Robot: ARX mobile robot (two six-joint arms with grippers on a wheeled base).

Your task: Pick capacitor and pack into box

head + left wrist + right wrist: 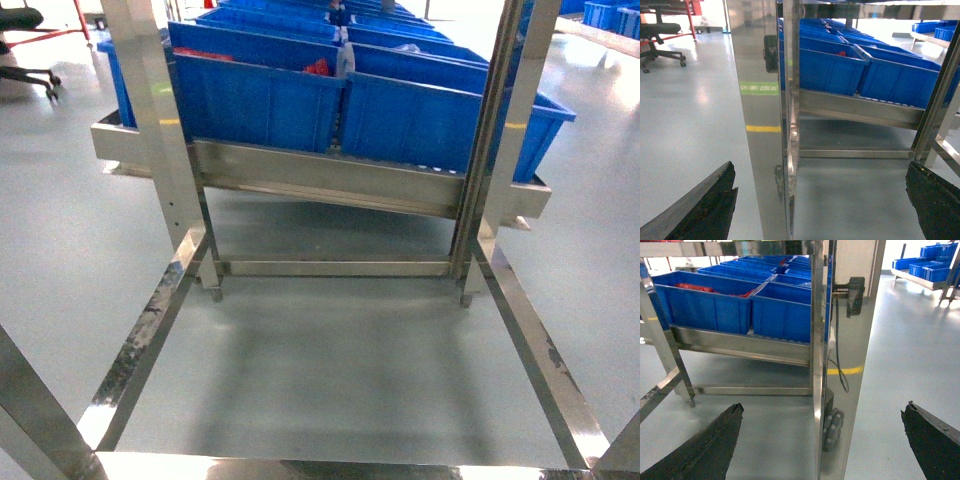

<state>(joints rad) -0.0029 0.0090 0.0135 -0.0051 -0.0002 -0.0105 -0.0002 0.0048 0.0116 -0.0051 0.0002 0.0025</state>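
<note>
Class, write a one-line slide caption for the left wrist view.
Open left pincer beside a steel rack post, facing blue bins on a sloped shelf.

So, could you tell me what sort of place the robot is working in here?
Most likely a factory or warehouse floor: rows of blue plastic bins sit tilted on a stainless steel rack, over smooth grey floor with a yellow line marking.
</note>
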